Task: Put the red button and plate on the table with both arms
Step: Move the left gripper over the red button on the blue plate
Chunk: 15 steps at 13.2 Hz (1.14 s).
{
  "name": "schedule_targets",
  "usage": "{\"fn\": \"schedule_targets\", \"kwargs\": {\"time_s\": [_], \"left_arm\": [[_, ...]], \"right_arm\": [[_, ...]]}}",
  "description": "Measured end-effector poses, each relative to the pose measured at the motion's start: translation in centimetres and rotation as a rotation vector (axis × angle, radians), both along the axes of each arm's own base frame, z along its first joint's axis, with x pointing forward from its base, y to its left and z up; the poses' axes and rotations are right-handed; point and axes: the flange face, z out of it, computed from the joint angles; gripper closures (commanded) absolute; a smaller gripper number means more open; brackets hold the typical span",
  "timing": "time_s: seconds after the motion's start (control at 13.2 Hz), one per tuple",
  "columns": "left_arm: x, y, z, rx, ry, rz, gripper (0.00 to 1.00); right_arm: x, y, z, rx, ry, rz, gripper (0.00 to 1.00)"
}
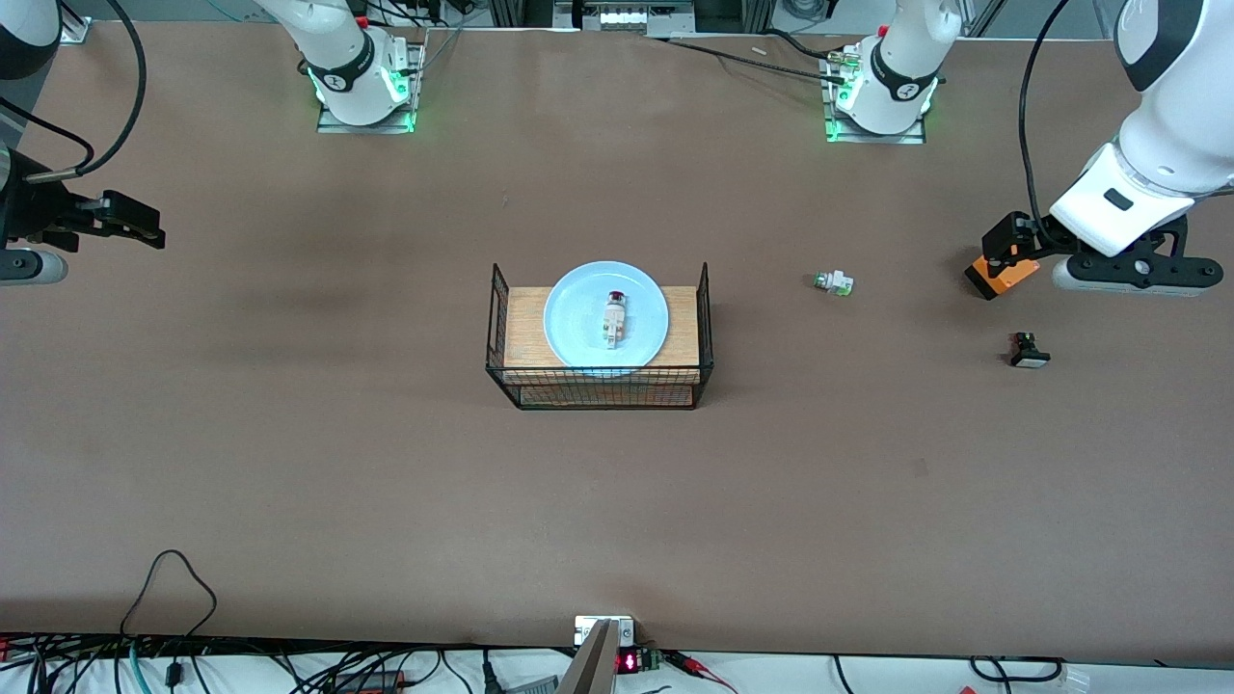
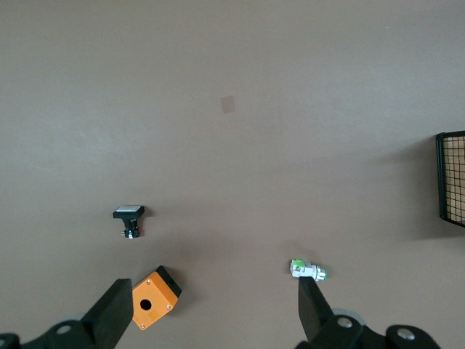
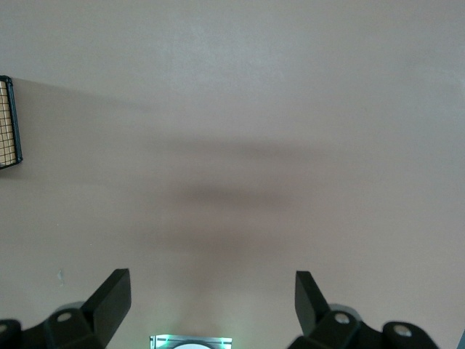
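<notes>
The red button (image 1: 615, 317) lies on the plate (image 1: 578, 333) atop the wire rack (image 1: 602, 387), while the left gripper (image 2: 211, 309) and right gripper (image 3: 212, 299) hover over the table (image 1: 289, 463), jaws apart.

The front view looks steeply down from high across the matte brown tabletop (image 1: 289, 463), facing the two white arm bases at eleven and one o'clock of its frame, far enough off to take in nearly the whole surface, with the black wire rack with a wooden top (image 1: 600, 337) at centre.

The left wrist view looks straight down from above its wide-spread left end effector (image 2: 211, 309), fairly high over the tabletop. It shares with the front view the green-capped white switch (image 2: 308, 270), the black switch with a white face (image 2: 129, 215), the orange box (image 2: 154, 297) and a rack edge.

The right wrist view looks down likewise past the spread right end effector (image 3: 211, 294), sharing a rack corner (image 3: 9, 123) at nine o'clock and an arm base at the bottom edge.
</notes>
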Motion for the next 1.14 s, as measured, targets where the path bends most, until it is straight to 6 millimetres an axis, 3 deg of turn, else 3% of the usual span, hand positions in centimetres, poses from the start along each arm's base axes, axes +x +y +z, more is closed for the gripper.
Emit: {"fn": "schedule_targets", "kwargs": {"time_s": [0.38, 0.76, 0.91, 1.14], "left_arm": [[0.5, 0.0, -0.2, 0.000, 0.009, 0.001, 0.00], [1.0, -0.7, -2.0, 0.003, 0.111, -0.002, 0.00], [0.8, -3.2, -1.7, -0.029, 0.119, -0.035, 0.00], [-0.1, -11.0, -1.4, -0.042, 0.111, -0.113, 0.00]], "right_arm": [[0.2, 0.0, 0.2, 0.000, -0.006, 0.000, 0.00], [0.4, 0.0, 0.2, 0.000, -0.007, 0.000, 0.00], [0.4, 0.0, 0.1, 0.000, -0.005, 0.000, 0.00], [0.4, 0.0, 0.0, 0.000, -0.004, 0.000, 0.00]]}}
